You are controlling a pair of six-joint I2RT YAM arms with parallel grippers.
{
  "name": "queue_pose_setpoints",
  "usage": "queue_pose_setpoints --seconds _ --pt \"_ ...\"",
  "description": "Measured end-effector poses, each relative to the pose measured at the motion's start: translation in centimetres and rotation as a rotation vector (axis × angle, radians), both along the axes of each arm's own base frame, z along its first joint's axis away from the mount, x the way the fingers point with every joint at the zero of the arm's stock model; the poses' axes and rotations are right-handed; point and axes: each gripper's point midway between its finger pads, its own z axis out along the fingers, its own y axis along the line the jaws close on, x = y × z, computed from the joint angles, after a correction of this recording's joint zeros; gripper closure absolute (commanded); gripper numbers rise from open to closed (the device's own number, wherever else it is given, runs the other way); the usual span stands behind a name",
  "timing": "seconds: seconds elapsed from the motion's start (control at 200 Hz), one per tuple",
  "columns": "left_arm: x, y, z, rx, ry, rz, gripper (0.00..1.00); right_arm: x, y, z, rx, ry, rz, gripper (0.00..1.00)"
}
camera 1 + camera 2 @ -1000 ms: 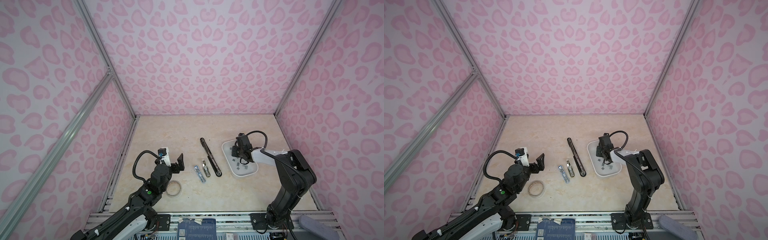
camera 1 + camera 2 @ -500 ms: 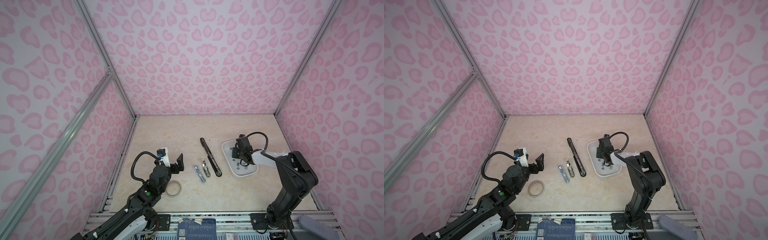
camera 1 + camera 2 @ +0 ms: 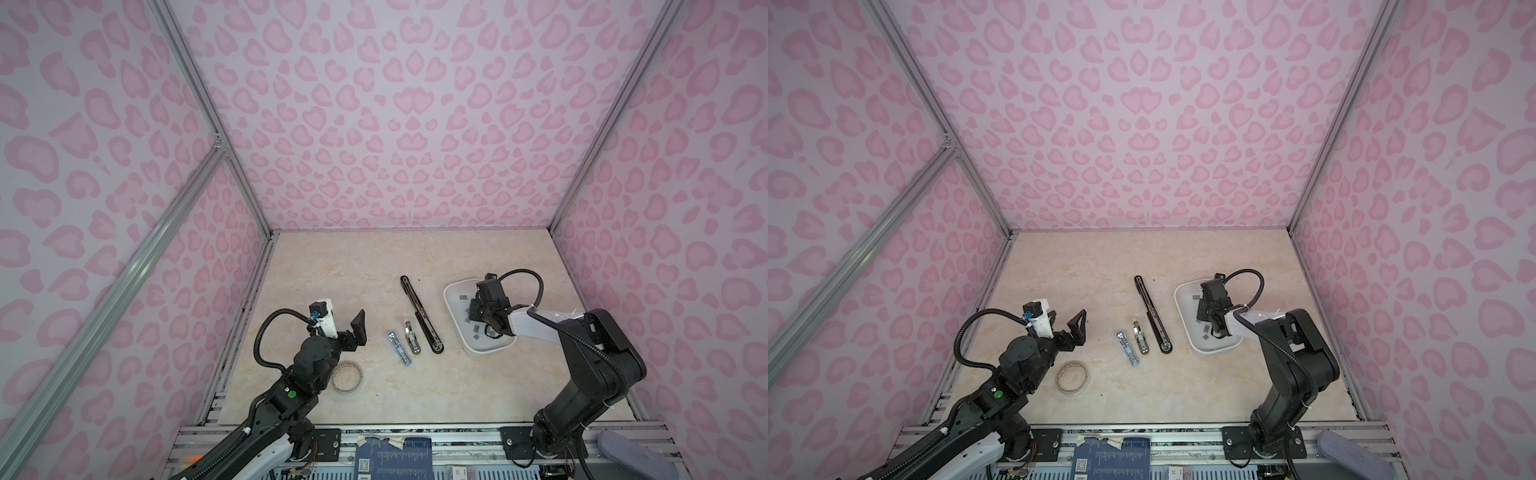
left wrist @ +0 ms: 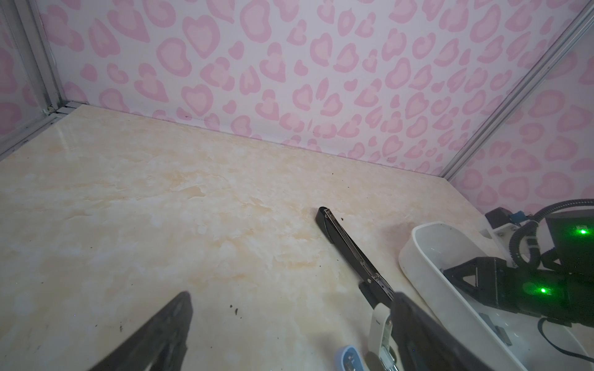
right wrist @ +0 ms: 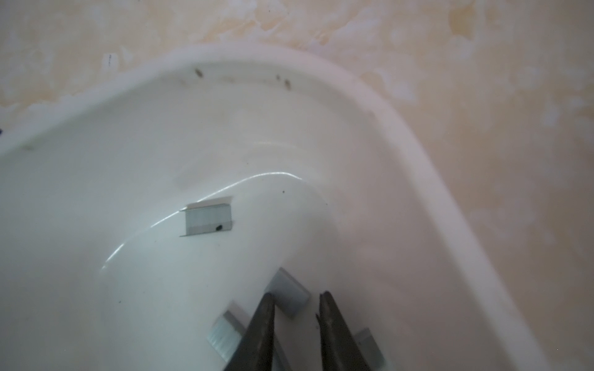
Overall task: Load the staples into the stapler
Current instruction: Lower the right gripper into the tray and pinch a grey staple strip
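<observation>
Because the staples (image 3: 473,328) lie loose and scattered on the glossy floor of the white tray (image 3: 451,293), thin and flat, the pick looks like the likeliest place for a failure. In the right wrist view the right gripper (image 5: 295,294) sits low in the tray with its jaws drawn near each other. A narrow gap shows between them and one strip (image 5: 289,289) lies at the tips, but I cannot tell whether it is pinched or merely straddled. A squeeze that lands off-centre could send the strip skidding along the slick floor, tilt it in the grip, or snap it apart. Neighbouring strips just beside the fingers could be shoved or dragged up with it. Tips pressed hard into the floor might also shift the tray itself. Further out, the black stapler (image 3: 419,316), probably the one to fill, lies opened flat on the table (image 3: 353,270) with nothing pinning it. A skewed strip would likely jam on its rail or push it aside into the two small staplers (image 3: 405,343) just beside it. The left gripper (image 4: 291,302) is spread wide and empty near the tape roll (image 3: 347,376), well apart from the stapler, so it offers no bracing.
</observation>
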Motion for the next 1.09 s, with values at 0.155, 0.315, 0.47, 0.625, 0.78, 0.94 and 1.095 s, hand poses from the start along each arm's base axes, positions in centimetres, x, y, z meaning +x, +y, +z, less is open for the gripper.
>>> queue_pose_setpoints --seconds 0.155,0.315,0.47,0.625,0.78,0.94,1.095 --pt "0.0 0.0 -0.2 0.004 0.006 -0.002 0.03 0.5 0.1 0.0 -0.004 -0.002 -0.003 0.71" --pt "0.1 -0.1 -0.5 0.012 0.016 -0.002 0.03 1.1 0.1 0.0 -0.011 -0.005 -0.010 0.70" --pt "0.1 -0.1 -0.5 0.012 0.016 -0.002 0.03 1.0 -0.3 0.0 -0.018 -0.008 -0.032 0.69" --pt "0.1 -0.1 -0.5 0.012 0.016 -0.002 0.03 1.3 -0.4 0.0 -0.028 -0.005 -0.038 0.73" --pt "0.1 -0.1 -0.5 0.012 0.016 -0.002 0.03 1.4 -0.2 0.0 -0.030 -0.001 -0.036 0.79" --pt "0.1 -0.1 -0.5 0.011 0.015 -0.002 0.03 1.6 -0.2 -0.1 -0.033 0.000 -0.036 0.83" --pt "0.0 -0.1 -0.4 0.009 0.012 -0.002 0.03 1.8 0.1 -0.1 -0.034 0.001 -0.032 0.79"
